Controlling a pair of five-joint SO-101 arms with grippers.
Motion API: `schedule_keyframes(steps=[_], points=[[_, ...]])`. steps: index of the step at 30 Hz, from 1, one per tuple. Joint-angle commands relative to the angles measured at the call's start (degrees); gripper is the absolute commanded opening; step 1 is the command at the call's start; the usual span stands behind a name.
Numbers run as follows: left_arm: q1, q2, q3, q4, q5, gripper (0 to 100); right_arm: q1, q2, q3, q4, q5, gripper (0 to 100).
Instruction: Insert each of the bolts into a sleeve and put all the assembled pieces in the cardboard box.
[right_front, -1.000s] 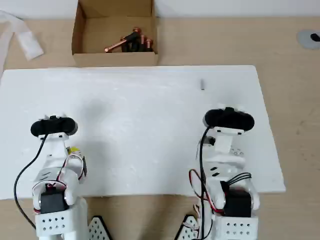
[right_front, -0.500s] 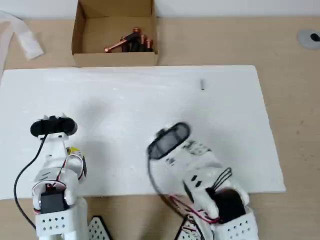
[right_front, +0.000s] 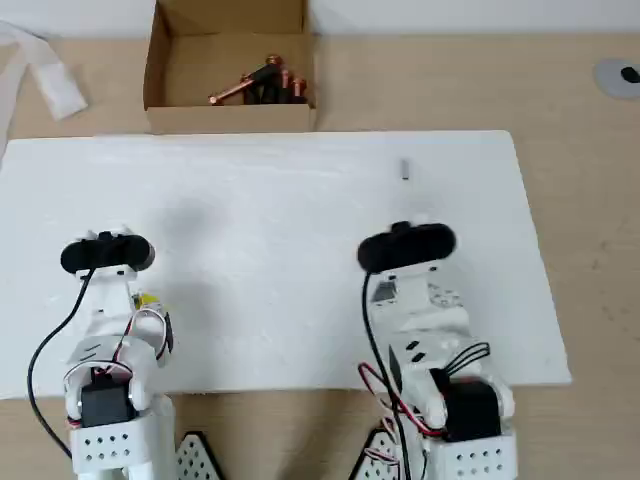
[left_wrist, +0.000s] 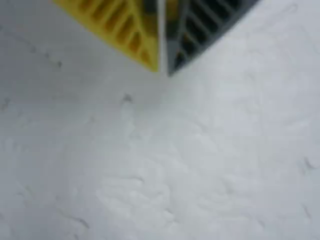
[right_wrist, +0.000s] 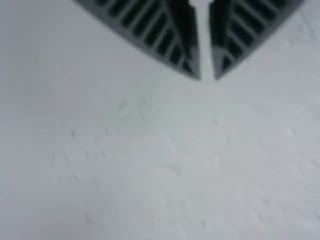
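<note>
Presently: left arm (right_front: 108, 252), one, over white sheet (right_front: 250, 250); jaws together, empty. Box (right_front: 160, 70), one, on worktop beyond sheet; assembled pieces (right_front: 265, 85) inside, bunched, roughly four, count unsure. Loose grey piece (right_front: 405, 170), one, bolt or sleeve too small to tell, on sheet beyond right arm (right_front: 405, 248); jaws all but together, empty. Likely next: leave grey piece alone, draw right arm back to rest by sheet's near edge
</note>
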Motion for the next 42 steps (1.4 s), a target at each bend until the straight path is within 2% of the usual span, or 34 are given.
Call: schedule_keyframes(steps=[1, 8, 19, 29, 42], points=[[-0.62, -0.48, -0.26, 0.18, 0.09, 1, 2.95, 0.75, -3.03, 1.93, -0.97, 0.9], [-0.79, -0.48, -0.26, 0.26, 0.09, 1, 12.44, 1.54, -2.95, 2.73, -4.48, 0.9], [-0.79, -0.48, -0.26, 0.44, 0.09, 1, 9.19, -13.05, 10.15, 3.16, -4.48, 1.0], [-0.7, -0.48, -0.26, 0.26, -0.26, 1, 9.19, -11.91, 15.34, 3.08, -4.13, 1.0], [-0.7, -0.48, -0.26, 0.18, -0.26, 1, 9.27, -11.91, 15.34, 3.08, -4.22, 1.0]])
